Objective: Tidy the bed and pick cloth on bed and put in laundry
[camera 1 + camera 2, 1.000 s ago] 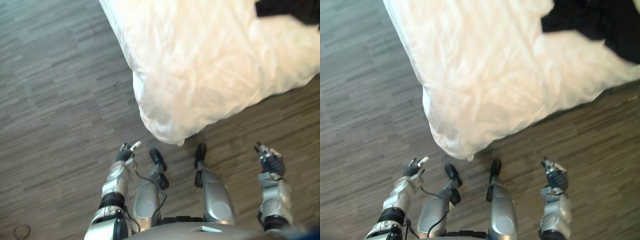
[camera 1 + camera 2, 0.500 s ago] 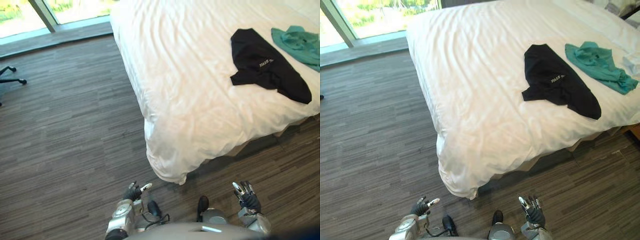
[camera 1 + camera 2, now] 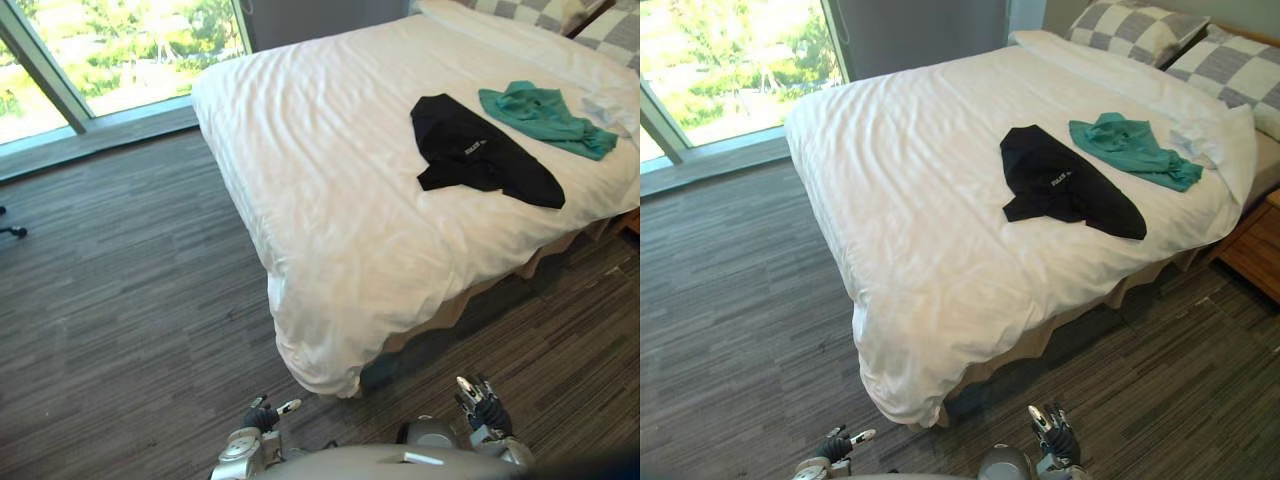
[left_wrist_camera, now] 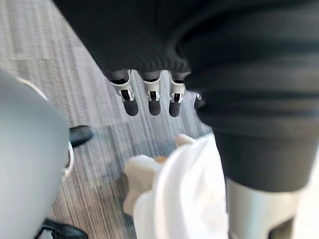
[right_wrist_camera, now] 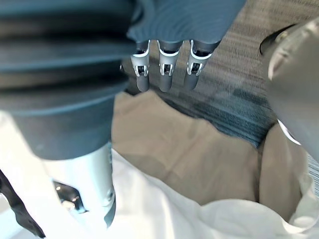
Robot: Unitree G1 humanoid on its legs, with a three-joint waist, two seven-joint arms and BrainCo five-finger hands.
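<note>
While both hands wait empty short of the bed, two cloths lie on it, not yet picked up.
Off the bed's (image 3: pixel 320 180) near corner the left hand (image 3: pixel 262 415) hangs over the floor with relaxed fingers, holding nothing; the right hand (image 3: pixel 482 405), off the same corner on the other side, is likewise spread and empty. On the bed towards its pillow end lies the black cloth (image 3: pixel 470 150), flat and a little creased, and just beyond it, nearer the pillows, the teal cloth (image 3: pixel 535 112), more bunched. Both look light, limp and soft, likely to sag and trail when lifted. A raised fold near each one's middle seems the best hold, pinched shallowly so the white cover beneath is not caught too.
</note>
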